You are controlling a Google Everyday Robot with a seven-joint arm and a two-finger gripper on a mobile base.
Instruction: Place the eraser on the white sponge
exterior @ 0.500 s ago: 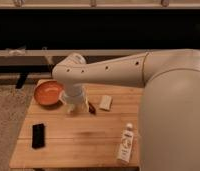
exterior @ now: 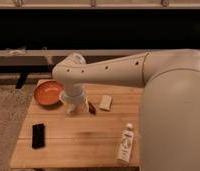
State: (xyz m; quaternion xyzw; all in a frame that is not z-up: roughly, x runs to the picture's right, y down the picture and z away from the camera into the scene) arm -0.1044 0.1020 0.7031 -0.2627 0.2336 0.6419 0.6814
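The eraser [exterior: 38,135] is a flat black block lying on the wooden table [exterior: 83,140] near its front left corner. The white sponge [exterior: 106,102] is a small pale pad lying flat near the table's middle back. My gripper [exterior: 75,106] hangs down from the white arm over the table. It is just right of the orange bowl, left of the sponge and well behind the eraser.
An orange bowl [exterior: 47,93] stands at the back left of the table. A small dark red object [exterior: 91,107] lies between the gripper and the sponge. A white bottle [exterior: 125,145] stands at the front right. My large white arm [exterior: 143,70] covers the right side.
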